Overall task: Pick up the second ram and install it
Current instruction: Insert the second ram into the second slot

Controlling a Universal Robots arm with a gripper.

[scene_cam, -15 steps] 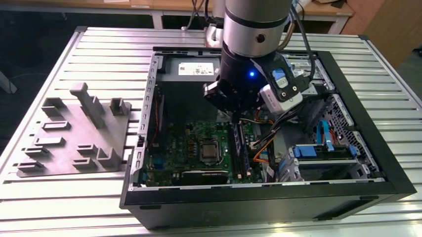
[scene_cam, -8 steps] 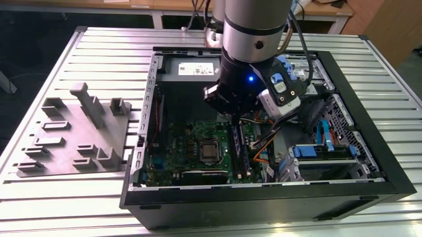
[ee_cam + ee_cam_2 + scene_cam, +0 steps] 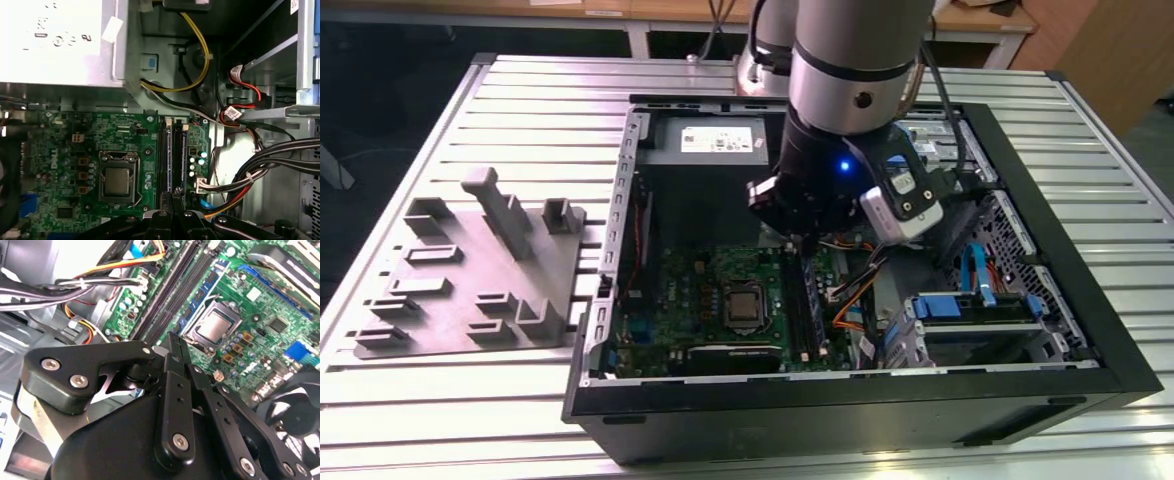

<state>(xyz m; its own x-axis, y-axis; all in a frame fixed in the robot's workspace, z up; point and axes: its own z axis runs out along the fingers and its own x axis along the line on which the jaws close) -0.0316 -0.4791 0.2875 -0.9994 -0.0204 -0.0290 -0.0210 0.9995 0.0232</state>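
Since the second ram likely snaps easily (light too), hold its edges; the gripper hangs shut over the slots.

In the exterior view, my computer case sits on the desk, fixture plate at its nine o'clock. Inside, I see memory slots at the CPU socket's three o'clock, power supply at twelve.

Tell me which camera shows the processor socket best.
The first wrist view: the processor socket sits square-on and unobstructed. The second wrist view shows the socket whole but slanted; the exterior view shows it from farther away.
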